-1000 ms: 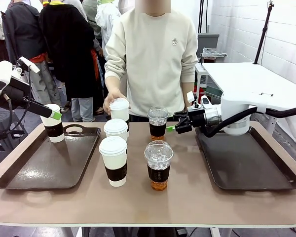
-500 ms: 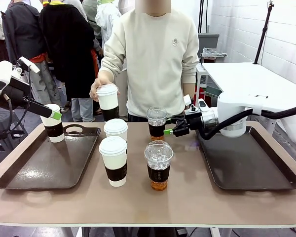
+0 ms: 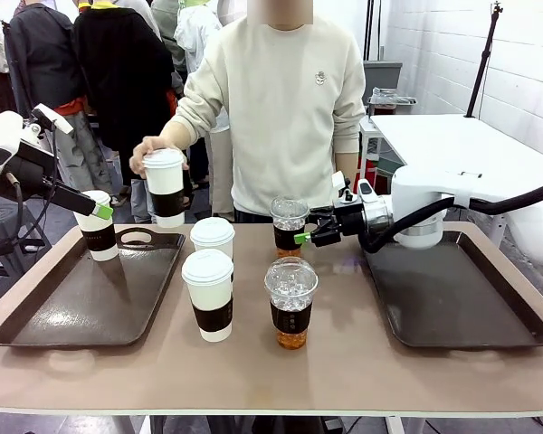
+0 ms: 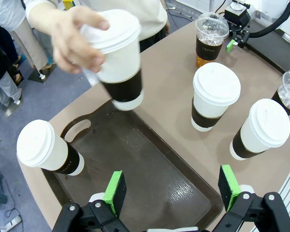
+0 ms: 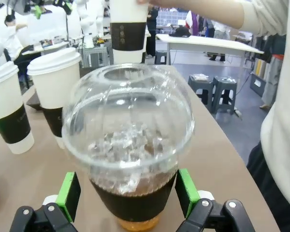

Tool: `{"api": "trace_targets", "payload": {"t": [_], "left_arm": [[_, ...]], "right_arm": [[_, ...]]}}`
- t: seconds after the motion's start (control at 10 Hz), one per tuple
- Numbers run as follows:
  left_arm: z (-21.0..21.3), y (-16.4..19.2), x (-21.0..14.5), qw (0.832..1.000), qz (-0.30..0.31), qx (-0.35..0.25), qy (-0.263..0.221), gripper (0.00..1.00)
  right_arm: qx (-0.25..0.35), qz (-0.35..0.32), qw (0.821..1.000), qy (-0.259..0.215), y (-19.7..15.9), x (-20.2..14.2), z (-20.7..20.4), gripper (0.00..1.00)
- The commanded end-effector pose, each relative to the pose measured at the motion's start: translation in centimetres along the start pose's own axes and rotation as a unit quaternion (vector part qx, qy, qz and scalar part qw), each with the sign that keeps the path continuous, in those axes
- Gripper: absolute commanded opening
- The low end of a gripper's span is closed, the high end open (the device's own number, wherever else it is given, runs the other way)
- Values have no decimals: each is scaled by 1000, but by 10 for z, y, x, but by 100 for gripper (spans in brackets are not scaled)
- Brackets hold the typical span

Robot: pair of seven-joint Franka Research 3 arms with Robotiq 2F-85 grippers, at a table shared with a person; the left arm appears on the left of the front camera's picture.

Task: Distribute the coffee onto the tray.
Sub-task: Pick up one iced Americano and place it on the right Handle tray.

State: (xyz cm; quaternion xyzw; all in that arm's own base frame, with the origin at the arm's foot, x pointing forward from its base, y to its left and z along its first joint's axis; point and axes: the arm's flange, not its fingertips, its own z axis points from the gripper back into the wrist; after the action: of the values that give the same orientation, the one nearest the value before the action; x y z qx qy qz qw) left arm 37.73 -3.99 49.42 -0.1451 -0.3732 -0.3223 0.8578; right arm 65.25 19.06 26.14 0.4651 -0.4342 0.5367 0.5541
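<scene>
Our right gripper (image 5: 128, 194) stands wide open, its green pads (image 5: 69, 189) either side of the dark sleeve (image 5: 130, 207) of the far clear cup (image 3: 289, 221). It holds nothing yet, and we cannot tell whether either pad touches. The step in hand, we judge, is grasping this cup. We should close on the sleeve, not the dome lid (image 5: 128, 111), and squeeze lightly, since thin plastic may buckle. Then we lift straight up and keep the cup upright on the way to the right tray (image 3: 452, 303) just beside it.

Our left gripper (image 4: 171, 186) hangs open and empty above the left tray (image 3: 81, 312), where a lone white cup (image 3: 98, 237) stands at the far end. The person's hand (image 3: 147, 154) holds a lifted white cup (image 3: 166, 188) near that tray. On the worktop (image 3: 362, 371) between the trays stand the rear white cup (image 3: 213, 237), the front white cup (image 3: 208, 294) and the near clear cup (image 3: 290, 312).
</scene>
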Motion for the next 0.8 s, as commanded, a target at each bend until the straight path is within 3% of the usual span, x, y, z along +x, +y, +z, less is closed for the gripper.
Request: {"api": "trace_targets", "payload": {"t": [0.0,0.7], "left_arm": [[0,1,-1,1000,2,-4,0,100],[0,1,-1,1000,2,-4,0,100]], "right_arm": [[-12,2,1000,-18,-11,-9,-11,100],[-4,-14,1000,-7,-23,-16,-41,100]]}}
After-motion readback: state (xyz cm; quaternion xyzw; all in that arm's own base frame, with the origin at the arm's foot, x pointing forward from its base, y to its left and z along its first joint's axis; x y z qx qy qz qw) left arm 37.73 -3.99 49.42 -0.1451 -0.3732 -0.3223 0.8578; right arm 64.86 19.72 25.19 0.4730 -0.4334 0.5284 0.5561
